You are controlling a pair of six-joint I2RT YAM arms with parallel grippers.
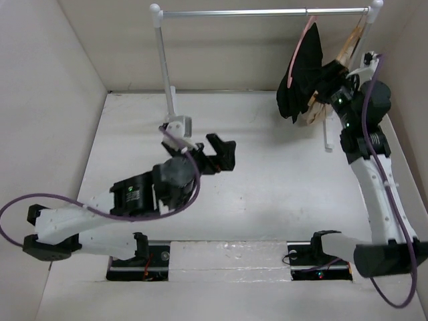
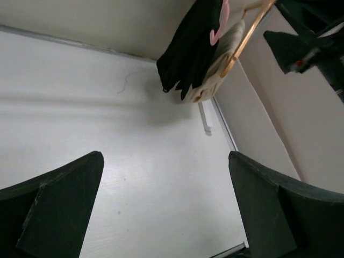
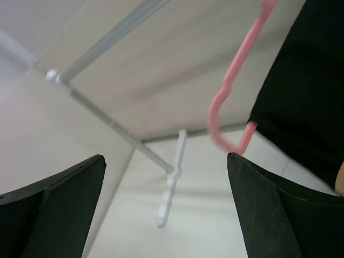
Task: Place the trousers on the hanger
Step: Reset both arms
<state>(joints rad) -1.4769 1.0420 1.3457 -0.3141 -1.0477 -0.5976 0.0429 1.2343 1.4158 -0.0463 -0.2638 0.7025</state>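
White table (image 1: 267, 180), trousers (image 1: 306, 70) on hanger (image 3: 243, 51), rail's (image 1: 261, 12) right end

So on my white desk (image 1: 267, 194) there's just a white clothes rack (image 1: 165, 67) standing at the far end, silver rail (image 1: 267, 12) across the top, a tan wooden hanger (image 2: 241, 44) and black trousers on a pink hanger hanging near its right end, plain beige walls (image 1: 53, 100) all round.
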